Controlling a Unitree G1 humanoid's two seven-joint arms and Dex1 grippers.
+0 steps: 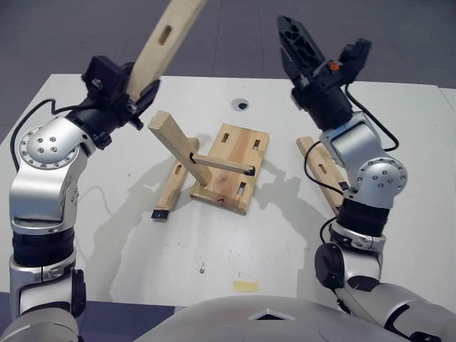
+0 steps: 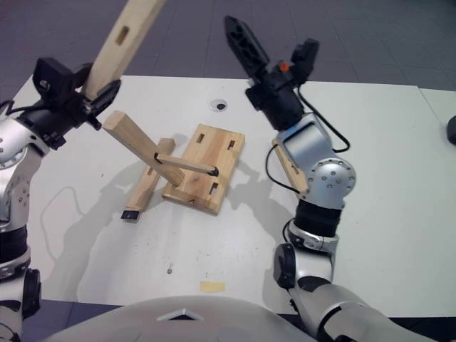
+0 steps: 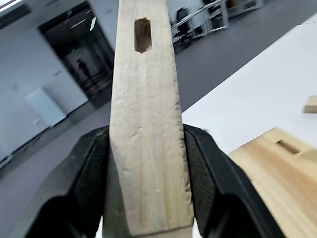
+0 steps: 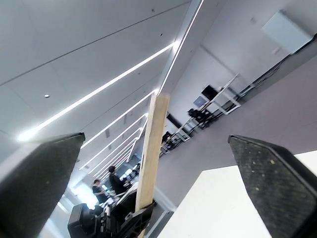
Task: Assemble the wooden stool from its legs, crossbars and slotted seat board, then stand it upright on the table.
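Pale bare grainy wood leg [image 3: 148, 148]; matt white table [image 1: 427, 142].

The white tabletop's [image 1: 214, 242] near side lies open. The pale slotted wooden seat board [image 1: 235, 146] with its tilted leg [image 1: 174, 139] blocks the centre; the long raised wooden leg [image 1: 167, 35] in the left gripper [image 1: 137, 91] bars the far left.

Table [image 1: 399, 128]: plain white, no pattern.
Seat board [image 1: 239, 146]: pale honey wood with fine straight grain and dark slots.
Held leg [image 1: 165, 39]: cream wood with grain running lengthwise and 1 dark slot.
Tilted leg [image 1: 171, 135] and crossbar [image 1: 221, 164]: the same pale wood.
Lying leg [image 1: 171, 189]: pale wood with a black tip.
Left gripper [image 1: 139, 91]: black, with finely stippled pads [image 3: 91, 173].
Right gripper [image 1: 299, 43]: black, with 1 orange spot at its base.
Tape scrap [image 1: 246, 286]: pale yellow.
Floor [image 1: 235, 28]: dark grey.
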